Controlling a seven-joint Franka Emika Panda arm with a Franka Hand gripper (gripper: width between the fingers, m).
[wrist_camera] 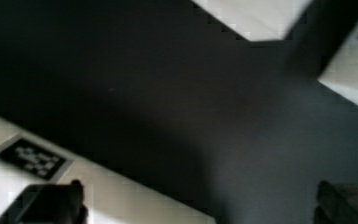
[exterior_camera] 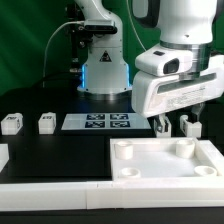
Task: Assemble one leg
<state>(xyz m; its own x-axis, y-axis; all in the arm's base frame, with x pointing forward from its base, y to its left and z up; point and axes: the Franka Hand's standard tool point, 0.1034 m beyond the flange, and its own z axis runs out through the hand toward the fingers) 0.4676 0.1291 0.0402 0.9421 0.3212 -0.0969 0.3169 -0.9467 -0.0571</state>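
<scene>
1. The arm (exterior_camera: 172, 25) hung at the exterior view's right. It bent down, w/ its big white head low over the bench (exterior_camera: 60, 150).
2. The jaws pointed down, just above the back edge of the white tray (exterior_camera: 160, 160).
3. The jaws were open wide. In the wrist view the two dark fingertips (wrist_camera: 43, 205) stood far apart, w/ dark bench & part of a white bit between them. They held nothing.
4. The leg (exterior_camera: 46, 122) sat on the bench at the exterior view's left. It was well apart from the jaws & nothing touched it.
5. Another small block (exterior_camera: 12, 123) just like it sat near the leg, further to that side.
6. The marker board (exterior_camera: 97, 121) lay flat between the leg & the jaws.
7. The wrist view was blurry. A white bit w/ a tag (wrist_camera: 30, 157) showed there, but I couldn't tell what it was.
</scene>
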